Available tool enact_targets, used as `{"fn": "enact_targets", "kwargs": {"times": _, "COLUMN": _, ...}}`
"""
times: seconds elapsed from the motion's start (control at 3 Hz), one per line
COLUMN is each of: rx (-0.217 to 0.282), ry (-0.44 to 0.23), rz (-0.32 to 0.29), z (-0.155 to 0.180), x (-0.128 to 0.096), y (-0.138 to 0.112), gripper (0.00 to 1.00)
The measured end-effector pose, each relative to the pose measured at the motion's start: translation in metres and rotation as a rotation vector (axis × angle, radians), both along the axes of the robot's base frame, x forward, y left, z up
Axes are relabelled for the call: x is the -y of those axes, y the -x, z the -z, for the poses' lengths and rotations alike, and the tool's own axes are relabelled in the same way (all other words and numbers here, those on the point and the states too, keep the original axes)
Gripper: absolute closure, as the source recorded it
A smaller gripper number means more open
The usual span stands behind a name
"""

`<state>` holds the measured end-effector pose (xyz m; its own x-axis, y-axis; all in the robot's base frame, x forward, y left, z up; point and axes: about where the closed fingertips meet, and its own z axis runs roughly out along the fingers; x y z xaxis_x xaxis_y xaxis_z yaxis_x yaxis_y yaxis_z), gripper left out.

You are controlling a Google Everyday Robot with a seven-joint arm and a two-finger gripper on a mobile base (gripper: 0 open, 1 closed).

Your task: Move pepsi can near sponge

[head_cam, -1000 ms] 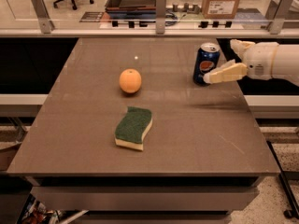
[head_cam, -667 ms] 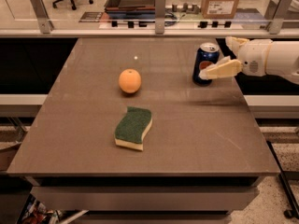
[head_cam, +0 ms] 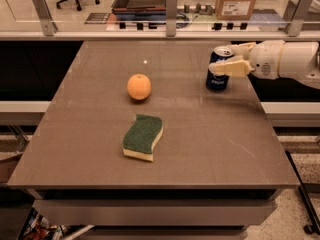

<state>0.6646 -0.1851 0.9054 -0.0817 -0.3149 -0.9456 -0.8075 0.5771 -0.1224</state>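
The pepsi can point(head_cam: 218, 81), dark blue with a silver top, stands upright at the right rear of the table. My gripper point(head_cam: 219, 59) reaches in from the right at the can's upper part. One finger point(head_cam: 231, 67) lies across the can's front and the other passes behind its top, so the gripper is closing on the can. The sponge point(head_cam: 143, 137), green on top with a yellow base, lies flat near the table's middle front, well to the left of and nearer than the can.
A round orange point(head_cam: 139, 87) sits between can and sponge, left of the can. The brown table point(head_cam: 210, 149) ends close to the can on the right. A rail with metal posts point(head_cam: 171, 6) runs behind the table's far edge.
The near finger has swung up from a low, wide angle and come across the can's front. The arm has shifted slightly left. The can, orange and sponge have not moved.
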Motion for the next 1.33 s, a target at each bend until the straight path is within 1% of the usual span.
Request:
{"fn": "enact_targets", "kwargs": {"times": 0.67, "rx": -0.002, "ry": -0.002, "rz": -0.009, "z": 0.0011, "x": -0.0058, "y": -0.0008, "gripper": 0.87}}
{"fn": "enact_targets", "kwargs": {"times": 1.0, "rx": -0.003, "ry": -0.002, "rz": -0.013, "z": 0.0016, "x": -0.0084, "y": -0.0012, "gripper": 1.00}}
{"fn": "enact_targets", "kwargs": {"times": 1.33, "rx": -0.008, "ry": -0.014, "rz": -0.036, "z": -0.0010, "x": -0.0116, "y": 0.0010, "gripper": 1.00}}
